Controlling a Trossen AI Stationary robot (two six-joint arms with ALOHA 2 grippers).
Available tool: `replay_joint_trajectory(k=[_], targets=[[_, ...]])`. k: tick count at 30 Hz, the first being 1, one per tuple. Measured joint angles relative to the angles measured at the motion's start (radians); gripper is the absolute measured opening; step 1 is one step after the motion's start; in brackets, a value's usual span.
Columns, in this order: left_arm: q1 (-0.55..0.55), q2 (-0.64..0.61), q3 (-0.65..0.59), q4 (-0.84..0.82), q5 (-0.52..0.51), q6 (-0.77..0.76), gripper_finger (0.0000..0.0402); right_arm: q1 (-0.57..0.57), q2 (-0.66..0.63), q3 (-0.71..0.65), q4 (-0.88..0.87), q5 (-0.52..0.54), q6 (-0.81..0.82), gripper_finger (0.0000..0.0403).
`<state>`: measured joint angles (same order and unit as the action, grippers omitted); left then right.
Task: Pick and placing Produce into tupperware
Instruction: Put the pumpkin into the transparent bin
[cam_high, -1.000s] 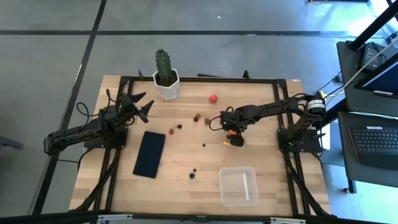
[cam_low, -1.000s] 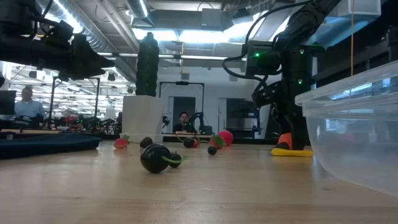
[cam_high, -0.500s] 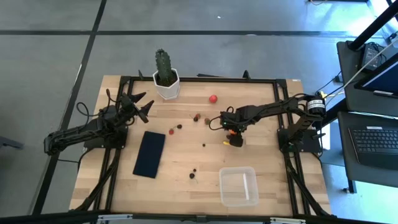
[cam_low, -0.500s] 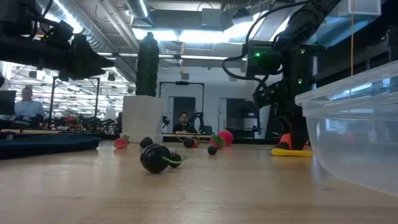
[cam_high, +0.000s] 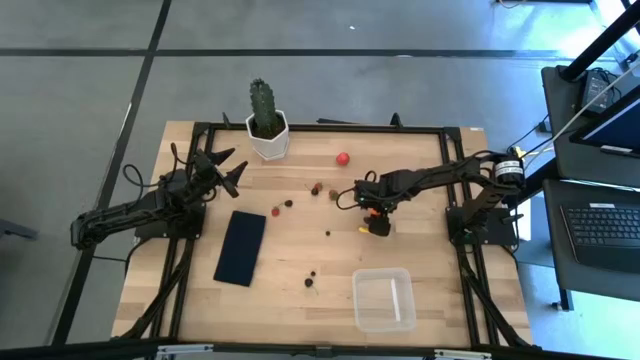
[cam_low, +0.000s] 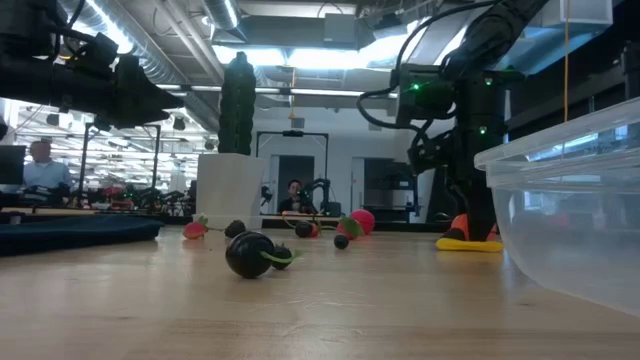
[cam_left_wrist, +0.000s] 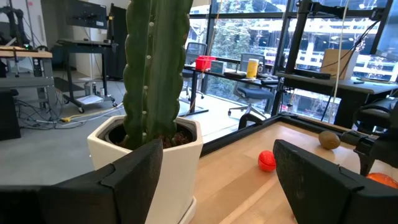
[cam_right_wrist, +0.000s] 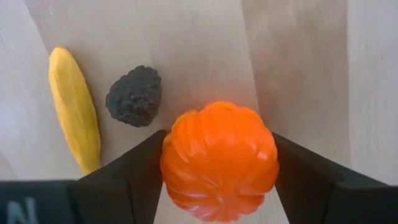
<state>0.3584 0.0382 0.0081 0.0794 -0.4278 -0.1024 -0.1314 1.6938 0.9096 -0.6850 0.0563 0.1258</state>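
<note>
Right hand (cam_right_wrist: 217, 168) is closed around the orange ball (cam_right_wrist: 219, 160) on the bench; tupperware (cam_high: 384, 300) lies nearer its arm. Left hand (cam_high: 228, 172) waits, fingers apart.

Glossy ribbed orange ball (cam_right_wrist: 219, 160); rough matt dark berry (cam_right_wrist: 134, 95); pale wood table (cam_high: 398, 157); clear plastic tupperware (cam_high: 384, 299).

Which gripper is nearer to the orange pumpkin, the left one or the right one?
Right. The right gripper has its fingers on both sides of the orange pumpkin. The left gripper waits far off, beside the cactus pot.
</note>
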Motion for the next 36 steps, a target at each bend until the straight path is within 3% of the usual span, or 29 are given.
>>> replay_joint_trajectory(k=[4,9,16,28,36], targets=[[0.0,0.0,0.0,0.0,0.0,0.0,0.0298,-0.003,-0.065,0.028,-0.077,0.014,0.048,0.0251],[0.0,0.0,0.0,0.0,0.0,0.0,0.0298,0.039,-0.174,0.094,-0.141,-0.068,0.119,0.0251],[0.0,0.0,0.0,0.0,0.0,0.001,0.0298,0.25,-0.242,0.231,-0.197,-0.125,0.291,0.0251],[0.0,0.0,0.0,0.0,0.0,0.005,0.0298,0.617,-0.133,0.289,-0.194,-0.084,0.851,0.0251],[0.0,0.0,0.0,-0.014,0.0,0.005,0.0298,0.714,0.011,0.289,-0.128,-0.086,0.999,0.0252]])
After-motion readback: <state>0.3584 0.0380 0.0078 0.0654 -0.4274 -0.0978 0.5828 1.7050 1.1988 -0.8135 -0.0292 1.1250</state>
